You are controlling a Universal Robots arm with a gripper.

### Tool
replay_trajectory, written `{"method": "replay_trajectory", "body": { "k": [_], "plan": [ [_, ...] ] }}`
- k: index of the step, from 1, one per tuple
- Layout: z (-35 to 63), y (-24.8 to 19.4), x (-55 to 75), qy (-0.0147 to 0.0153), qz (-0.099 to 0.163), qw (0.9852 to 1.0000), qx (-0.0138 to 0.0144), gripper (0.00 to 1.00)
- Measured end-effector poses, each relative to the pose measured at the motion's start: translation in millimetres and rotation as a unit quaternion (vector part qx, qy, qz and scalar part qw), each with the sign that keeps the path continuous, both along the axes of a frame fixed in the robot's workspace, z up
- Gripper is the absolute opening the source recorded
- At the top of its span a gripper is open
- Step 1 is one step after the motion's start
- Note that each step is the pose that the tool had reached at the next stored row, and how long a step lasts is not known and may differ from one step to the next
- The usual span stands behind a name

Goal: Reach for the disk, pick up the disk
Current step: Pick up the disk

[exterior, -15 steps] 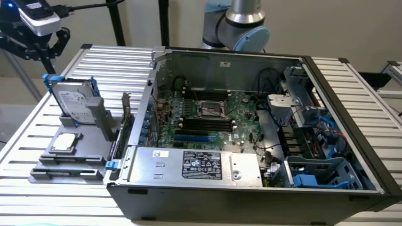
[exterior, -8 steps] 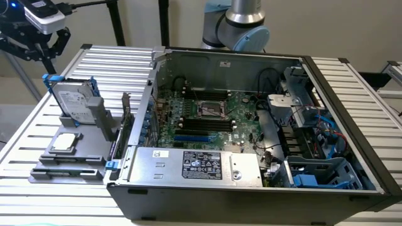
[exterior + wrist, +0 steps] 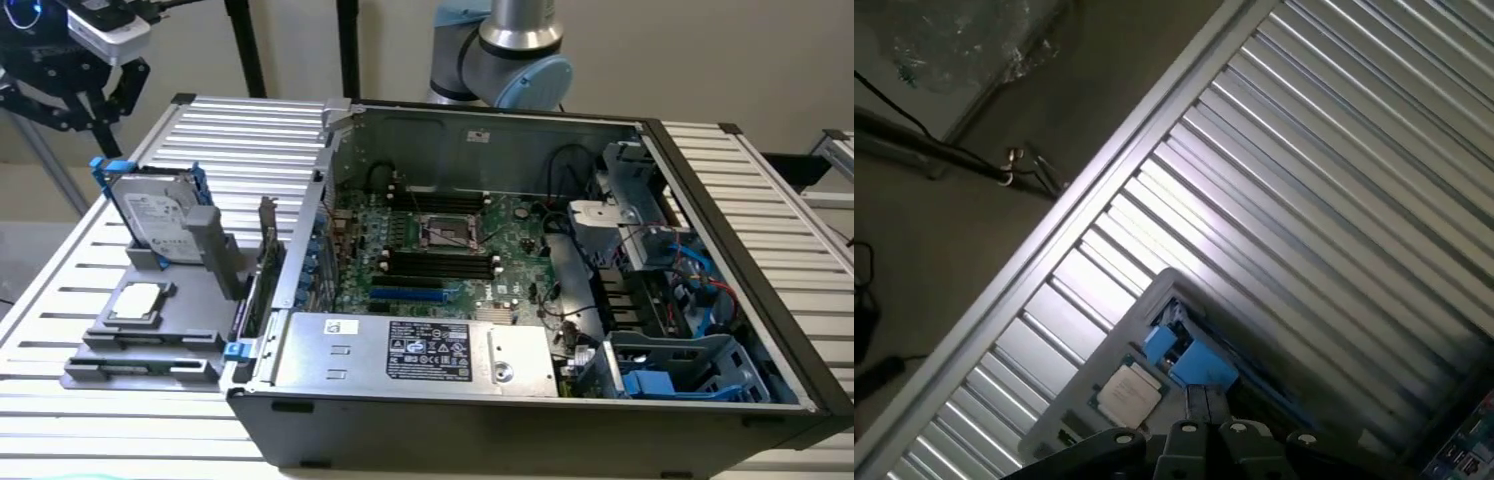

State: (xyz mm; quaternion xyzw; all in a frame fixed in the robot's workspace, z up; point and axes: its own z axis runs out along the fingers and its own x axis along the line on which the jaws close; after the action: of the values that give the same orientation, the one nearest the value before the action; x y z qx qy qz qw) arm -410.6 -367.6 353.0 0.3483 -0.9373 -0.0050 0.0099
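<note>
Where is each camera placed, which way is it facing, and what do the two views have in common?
Exterior view: off the arm, raised, looking down across the slatted table at the open computer case; the arm rises behind the case, and the gripper hangs closed above the table near the disk.
Wrist view: on the wrist, looking down past the gripper onto the disk in its grey holder.
Shared: the disk, the chip, the grey holder, the slatted table and the gripper.

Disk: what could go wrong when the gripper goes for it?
1. The disk stands upright in a grey holder, and the gripper hangs above and to the exterior view's left; a misaligned descent could strike a blue rail or tip it.
2. The chip lies nearby on that holder and could be clipped.
</note>
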Motion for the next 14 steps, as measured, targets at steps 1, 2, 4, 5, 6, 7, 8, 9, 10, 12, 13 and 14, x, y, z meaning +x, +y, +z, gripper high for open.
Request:
{"method": "replay_trajectory", "body": {
  "k": [1, 2, 4, 5, 6, 7, 8, 9, 10, 12, 13, 14],
  "plan": [
    [0.0, 0.0, 0.0, -0.0005, 0.009, 1.0000, 0.0000, 0.11],
    [-0.1, 0.0, 0.0, -0.0011, 0.018, 0.9998, 0.0000, 0.11],
    [-0.1, 0.0, 0.0, -0.0018, 0.037, 0.9993, 0.0001, 0.11],
    [-0.1, 0.0, 0.0, -0.0019, 0.046, 0.9989, 0.0001, 0.11],
    [-0.1, 0.0, 0.0, -0.0020, 0.054, 0.9985, 0.0001, 0.11],
    [-0.1, 0.0, 0.0, -0.0021, 0.063, 0.9980, 0.0002, 0.11],
    [-0.1, 0.0, 0.0, -0.0022, 0.073, 0.9973, 0.0002, 0.11],
    [-0.1, 0.0, 0.0, -0.0023, 0.082, 0.9966, 0.0002, 0.11],
    [-0.1, 0.0, 0.0, -0.0023, 0.091, 0.9958, 0.0002, 0.11],
    [-0.1, -0.1, 0.0, -0.0024, 0.109, 0.9940, 0.0003, 0.11],
    [-0.1, 0.0, -0.1, -0.0025, 0.118, 0.9930, 0.0003, 0.11],
    [-0.1, 0.0, -0.1, -0.0025, 0.127, 0.9919, 0.0003, 0.11]
  ]
}}
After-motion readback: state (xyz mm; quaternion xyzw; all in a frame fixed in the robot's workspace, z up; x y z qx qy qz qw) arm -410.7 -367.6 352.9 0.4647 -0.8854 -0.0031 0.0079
